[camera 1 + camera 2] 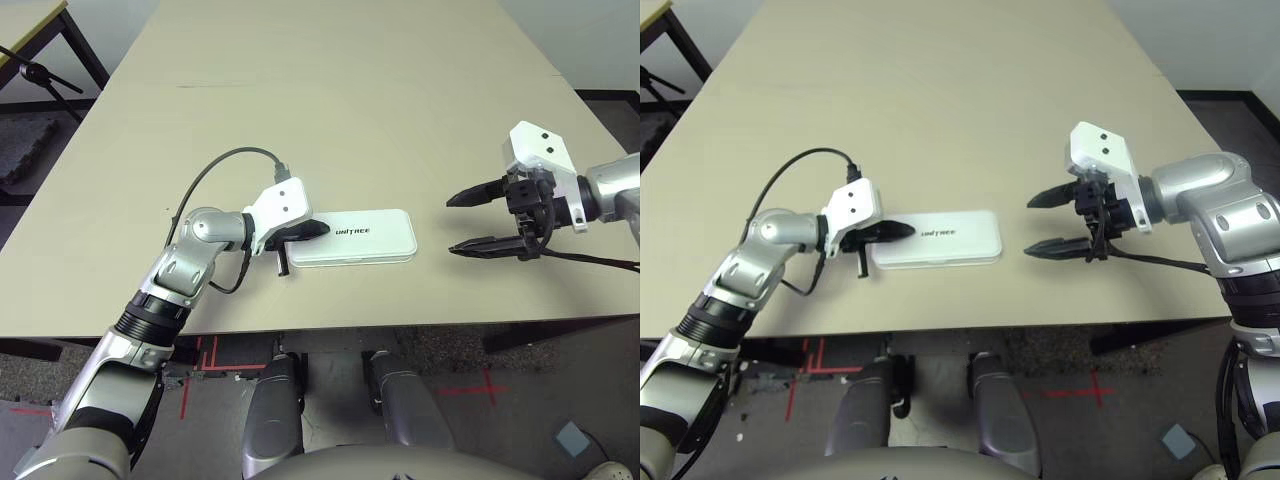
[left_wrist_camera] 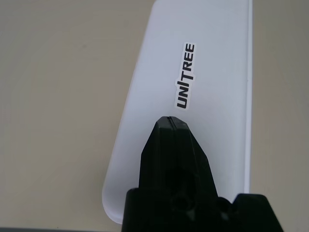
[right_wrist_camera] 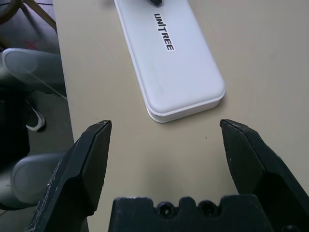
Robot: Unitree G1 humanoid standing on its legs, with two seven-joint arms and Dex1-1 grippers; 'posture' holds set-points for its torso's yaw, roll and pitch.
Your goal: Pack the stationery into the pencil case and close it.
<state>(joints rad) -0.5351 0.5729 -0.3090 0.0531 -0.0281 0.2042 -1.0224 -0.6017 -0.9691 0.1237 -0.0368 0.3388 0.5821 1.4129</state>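
Left arm: enters at the lower left of the head view, forearm angled up and right, wrist bent toward frame centre. The left gripper (image 1: 310, 231) sits slightly left of centre; its black fingers (image 2: 175, 145) are pressed together to a single tip, with no gap between them.

Right arm: enters at the right edge of the frame, forearm roughly horizontal, pointing left. The right gripper (image 1: 469, 222) sits at centre right; its two fingers (image 3: 91, 154) are spread wide, one above the other in the head view.
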